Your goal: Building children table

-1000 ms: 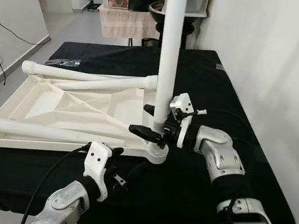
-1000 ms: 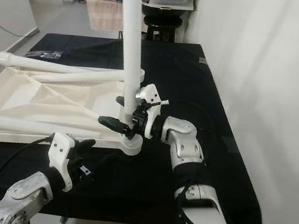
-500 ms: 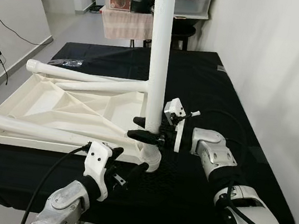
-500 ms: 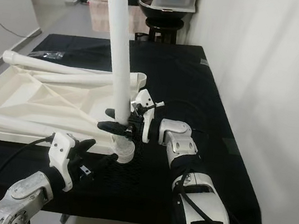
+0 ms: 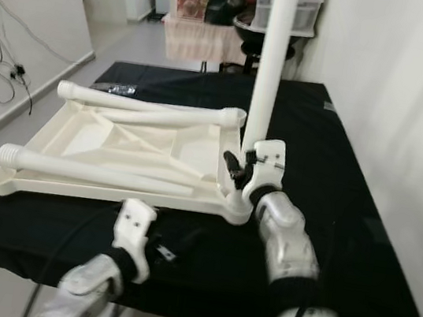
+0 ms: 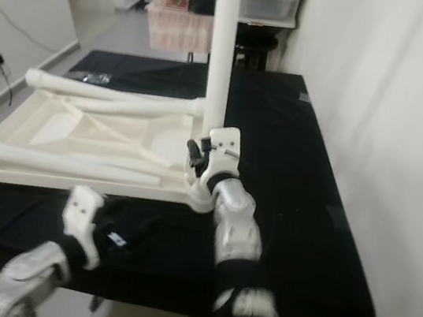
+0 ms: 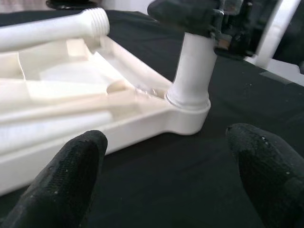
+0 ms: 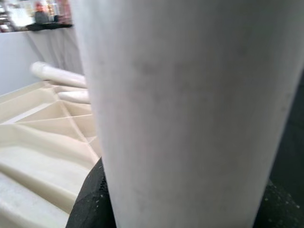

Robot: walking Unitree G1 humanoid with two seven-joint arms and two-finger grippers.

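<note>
You've got the white tabletop [image 5: 108, 155] lying underside up on the black-covered table [image 5: 357, 252]. One white leg [image 5: 272, 64] stands upright in its near right corner socket [image 7: 187, 107]. Three more threaded legs [image 5: 94, 174] lie flat across the ribbed underside, one near, two far.

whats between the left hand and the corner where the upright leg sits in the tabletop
Only bare black table cloth. In the left wrist view the open left hand hangs short of the tabletop corner holding the upright leg; nothing lies between.
</note>
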